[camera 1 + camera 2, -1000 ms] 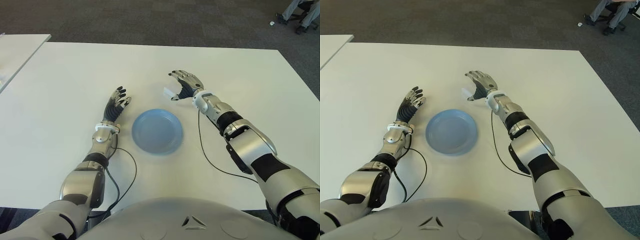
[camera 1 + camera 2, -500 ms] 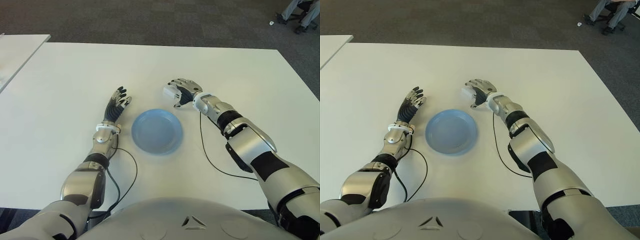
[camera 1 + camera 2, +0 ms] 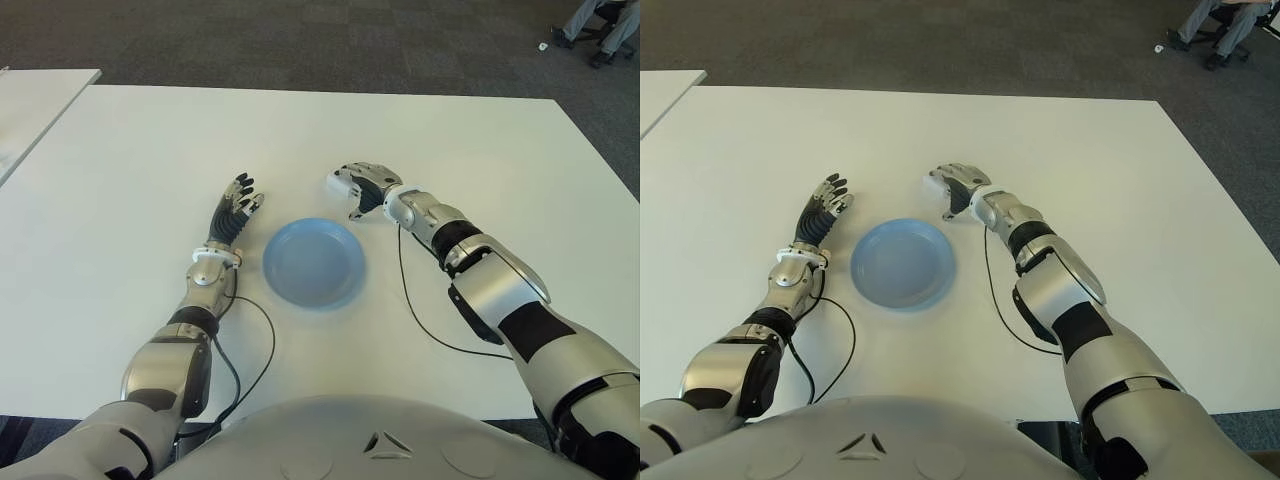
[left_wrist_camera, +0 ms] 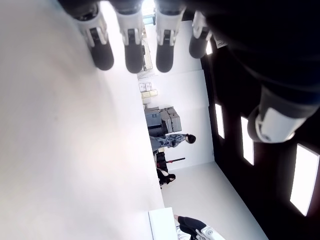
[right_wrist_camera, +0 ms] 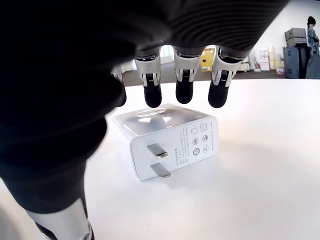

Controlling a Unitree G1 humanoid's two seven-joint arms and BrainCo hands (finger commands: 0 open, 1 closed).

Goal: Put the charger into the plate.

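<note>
Right hand (image 3: 366,186): in the left eye view we see it past the far rim of the plate, bent over the charger.
Charger (image 3: 344,183): we see a small white block on the table, just under the right hand and near the plate, not in it.
Plate (image 3: 313,262): we see a round blue plate on the white table (image 3: 120,170), between our two hands.
Left hand (image 3: 232,211): we see it beside the plate, on its left side, with the fingers stretched out flat.
Right eye view: we see the same things, the right hand (image 3: 962,186) bent over the white block, the plate (image 3: 902,263) close by.
Left wrist view: we see our left fingers (image 4: 134,45) held straight and apart, and they hold nothing.
Right wrist view: we see the charger (image 5: 167,138) lying on the table with its two metal prongs facing us. Our right fingers (image 5: 183,82) curl down over its top. We cannot tell if they touch it. They do not grip it.
</note>
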